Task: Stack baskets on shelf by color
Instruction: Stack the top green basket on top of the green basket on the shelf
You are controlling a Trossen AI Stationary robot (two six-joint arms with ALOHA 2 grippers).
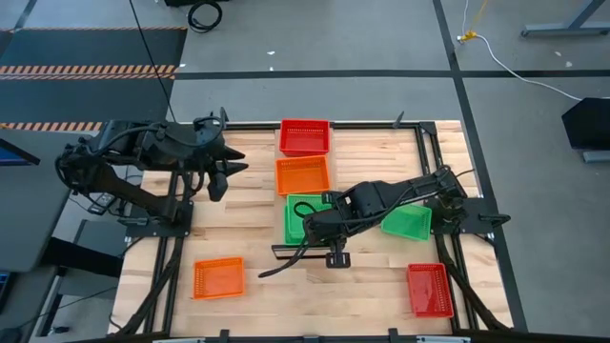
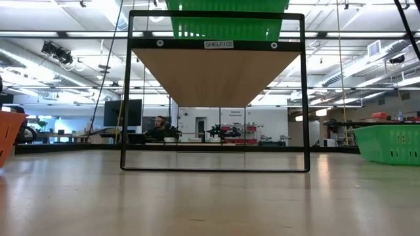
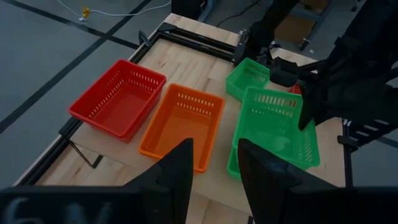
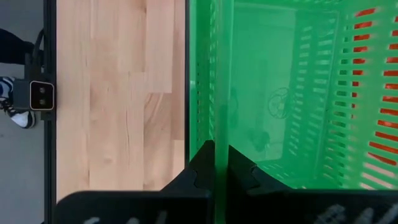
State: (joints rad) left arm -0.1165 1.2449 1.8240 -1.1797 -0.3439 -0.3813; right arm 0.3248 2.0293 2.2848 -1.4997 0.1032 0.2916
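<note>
Three mesh baskets sit in a row on the shelf [image 1: 307, 167]: red basket [image 1: 305, 136], orange basket [image 1: 303, 175], then green basket [image 1: 307, 217], its thin wall pinched by the right gripper [image 4: 216, 163]. Another green basket [image 1: 408, 224] lies just beside. The left gripper [image 3: 214, 165], spread and holding nothing, hovers near the shelf's side over open slatted tabletop [image 1: 248, 205]

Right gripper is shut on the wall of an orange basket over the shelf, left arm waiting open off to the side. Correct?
Not quite: the basket is green, not orange. The right wrist view shows the right gripper shut on the green basket wall; the high view shows it over the shelf. The left gripper does wait open at the side.
</note>
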